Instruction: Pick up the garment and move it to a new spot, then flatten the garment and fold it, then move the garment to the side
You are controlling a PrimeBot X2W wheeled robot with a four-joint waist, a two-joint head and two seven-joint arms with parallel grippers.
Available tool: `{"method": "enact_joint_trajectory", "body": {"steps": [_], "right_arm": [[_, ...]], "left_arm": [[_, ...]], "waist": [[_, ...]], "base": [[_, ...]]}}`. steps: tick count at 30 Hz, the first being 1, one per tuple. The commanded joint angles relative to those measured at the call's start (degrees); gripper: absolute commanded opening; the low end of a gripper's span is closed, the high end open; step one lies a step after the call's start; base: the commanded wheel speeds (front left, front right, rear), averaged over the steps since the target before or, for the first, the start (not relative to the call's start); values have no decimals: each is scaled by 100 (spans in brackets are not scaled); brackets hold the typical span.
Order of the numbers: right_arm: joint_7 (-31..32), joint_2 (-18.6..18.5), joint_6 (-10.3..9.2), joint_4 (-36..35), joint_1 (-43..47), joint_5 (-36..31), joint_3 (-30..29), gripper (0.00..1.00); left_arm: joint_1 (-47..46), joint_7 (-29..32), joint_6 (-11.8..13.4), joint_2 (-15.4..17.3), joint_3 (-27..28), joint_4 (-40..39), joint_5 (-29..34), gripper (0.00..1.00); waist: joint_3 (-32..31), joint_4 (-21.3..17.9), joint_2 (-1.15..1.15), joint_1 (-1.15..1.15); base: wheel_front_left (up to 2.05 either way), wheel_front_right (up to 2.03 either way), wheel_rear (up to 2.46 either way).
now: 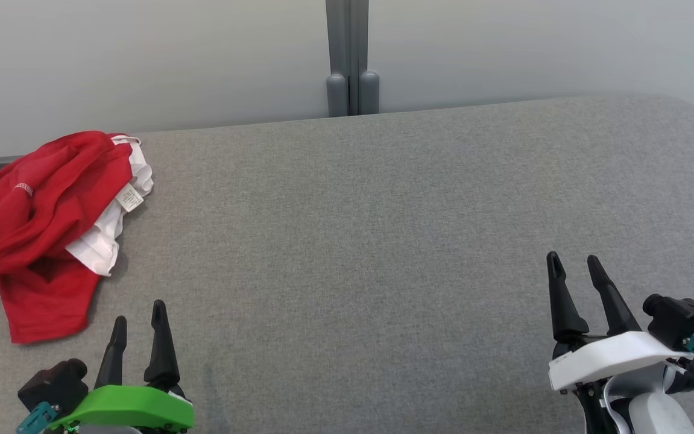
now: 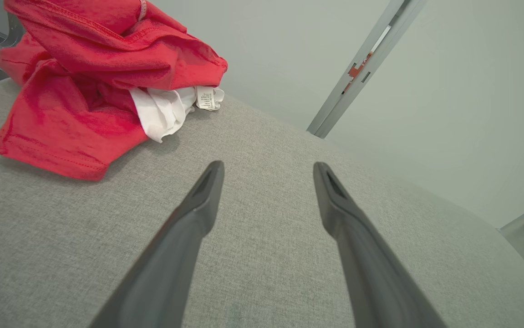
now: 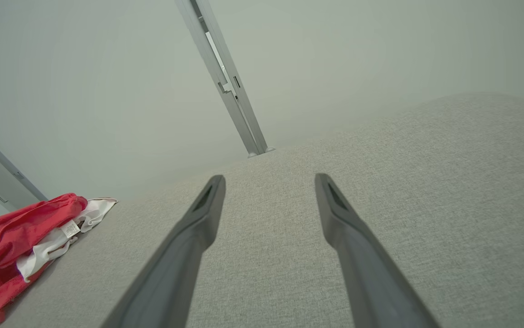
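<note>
A crumpled red garment (image 1: 33,229) with a white inner part and a small label lies bunched at the far left of the grey fabric surface (image 1: 383,241), partly over its left edge. In the left wrist view the garment (image 2: 89,77) is heaped ahead and to the left of the fingers; the right wrist view has the garment (image 3: 11,241) far off at the lower left. My left gripper (image 1: 138,313) hovers open near the front left, just below and right of the cloth, not touching it. My right gripper (image 1: 573,260) stands open at the front right, far from it, with nothing between its fingers.
A pale wall runs behind the surface, with a grey vertical post (image 1: 351,60) at the back centre. The surface's far edge curves down at the back right (image 1: 684,105). Bare grey fabric stretches between the two grippers.
</note>
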Motion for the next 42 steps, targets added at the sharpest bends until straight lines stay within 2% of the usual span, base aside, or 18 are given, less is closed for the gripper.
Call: {"method": "enact_joint_trajectory", "body": {"steps": [1, 24, 42], "right_arm": [[-75, -34, 1, -77, 18, -189, 23, 100], [-376, -39, 2, 56, 65, -1513, 46, 100], [-581, -40, 1, 210, 134, -2012, 26, 100]], "left_arm": [[6, -62, 28, 42, 4, -55, 175, 100], [120, -367, 74, 48, -33, -113, 1542, 100], [224, -569, 46, 50, 29, 43, 2402, 100]], "waist": [[1, 5, 0, 0], [36, 23, 0, 0], [34, 35, 0, 0]], "base": [[0, 0, 0], [0, 0, 0], [0, 0, 0]]}}
